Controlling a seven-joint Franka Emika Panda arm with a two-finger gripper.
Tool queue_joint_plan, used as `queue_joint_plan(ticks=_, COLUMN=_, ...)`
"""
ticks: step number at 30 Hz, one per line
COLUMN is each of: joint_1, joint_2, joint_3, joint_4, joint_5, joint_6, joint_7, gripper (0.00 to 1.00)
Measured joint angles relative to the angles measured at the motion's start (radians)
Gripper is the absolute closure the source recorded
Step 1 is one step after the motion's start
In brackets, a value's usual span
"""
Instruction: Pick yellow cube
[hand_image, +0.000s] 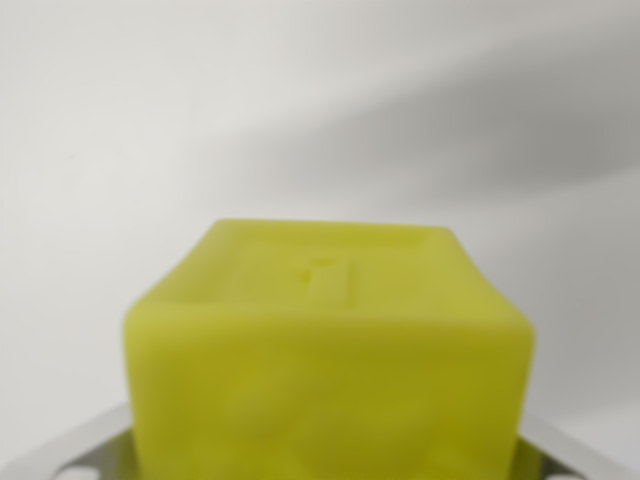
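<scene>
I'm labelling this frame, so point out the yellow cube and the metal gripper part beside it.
yellow cube (330, 385), wrist view, on its front face.
metal gripper part (75, 450), wrist view, on the silver piece at the cube's lower left.

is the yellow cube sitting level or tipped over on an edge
Roughly level: the yellow cube shows its top face flat and its front face square to the wrist view. Whether it rests on the surface or is held, cannot tell.

The cube (330, 370) is yellow-green and matte with rounded edges, filling the lower middle of the wrist view. It sits upright, top face showing a small rectangular dent, slightly blurred.
</scene>
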Motion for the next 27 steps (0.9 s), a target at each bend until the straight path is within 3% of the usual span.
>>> queue_joint_plan(ticks=27, joint_1=0.001, joint_2=-0.159, joint_3=0.000, joint_4=0.065, joint_5=-0.005, joint_6=-0.224, joint_7=0.005, gripper=1.00)
